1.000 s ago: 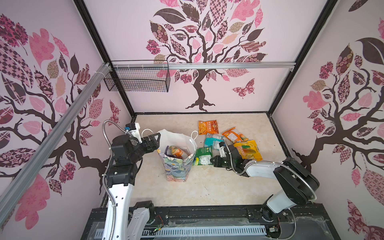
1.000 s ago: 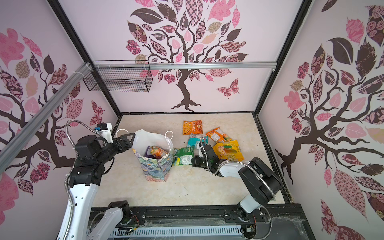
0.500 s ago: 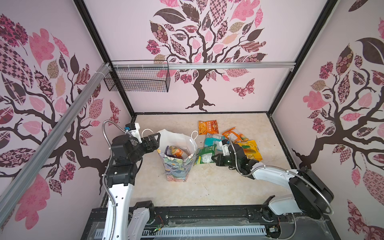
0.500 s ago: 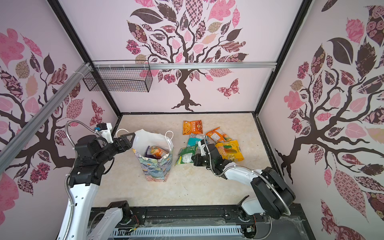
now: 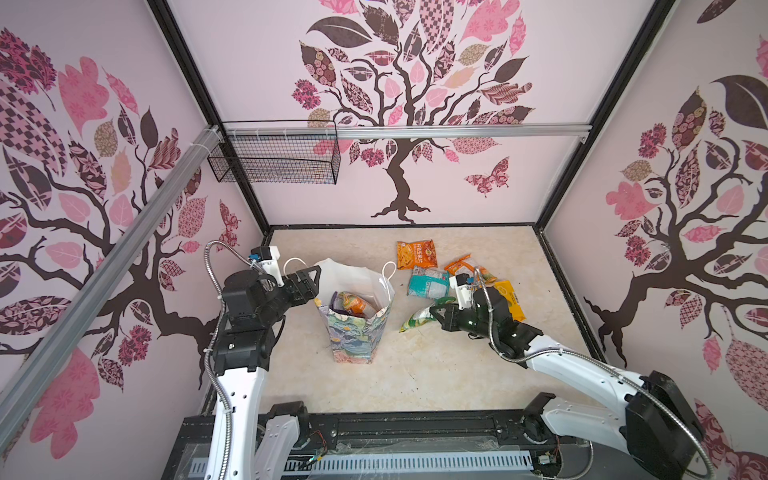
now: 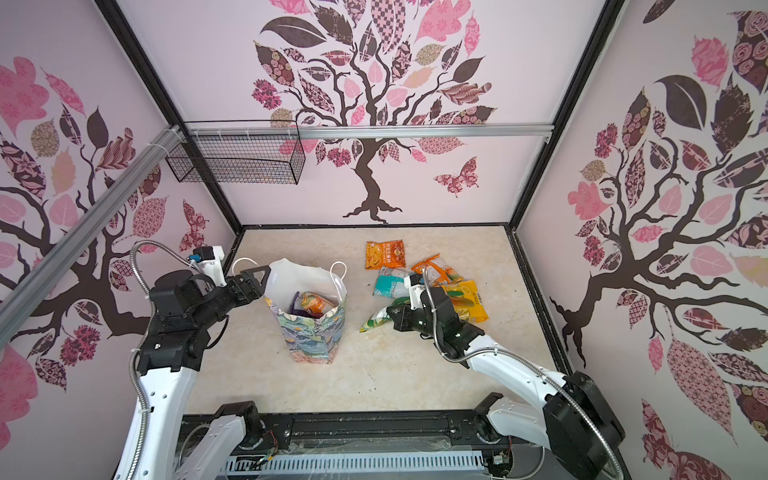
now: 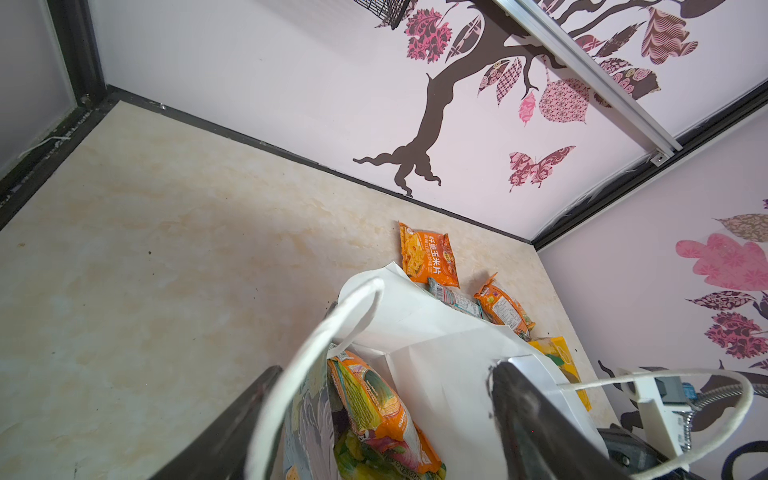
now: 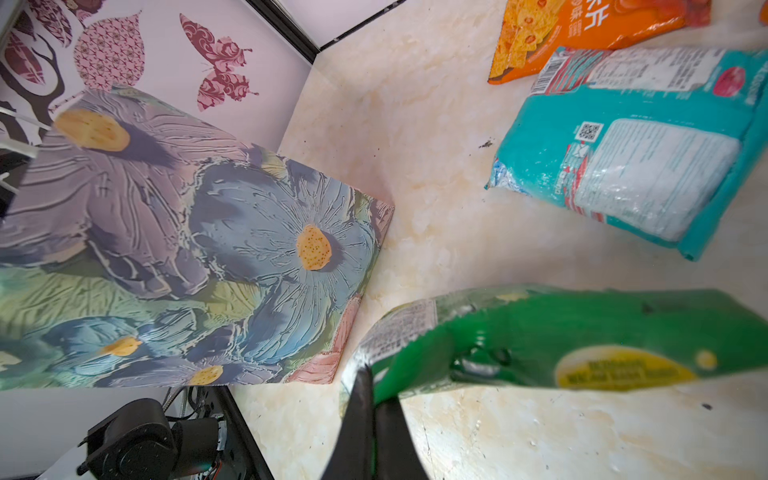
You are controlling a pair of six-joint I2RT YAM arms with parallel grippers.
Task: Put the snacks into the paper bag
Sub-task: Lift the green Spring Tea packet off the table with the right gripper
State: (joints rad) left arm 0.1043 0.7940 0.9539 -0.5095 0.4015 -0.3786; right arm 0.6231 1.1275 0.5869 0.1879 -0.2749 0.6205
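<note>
We are holding a green packet [image 5: 417, 318] beside the paper bag [image 5: 353, 336].
Our right gripper [image 5: 435, 311] is pinching the packet's edge with jaws closed, just right of the upright bag; our left gripper [image 5: 309, 283] is gaping wide at the bag's rim. A teal packet [image 5: 428, 283] and an orange packet [image 5: 417, 254] are lying on the table [image 5: 415, 374] behind.

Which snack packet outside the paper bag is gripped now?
The glossy green packet, pinched at its edge by the shut right gripper; the teal packet, orange packets and yellow packet lie ungripped on the table.
</note>
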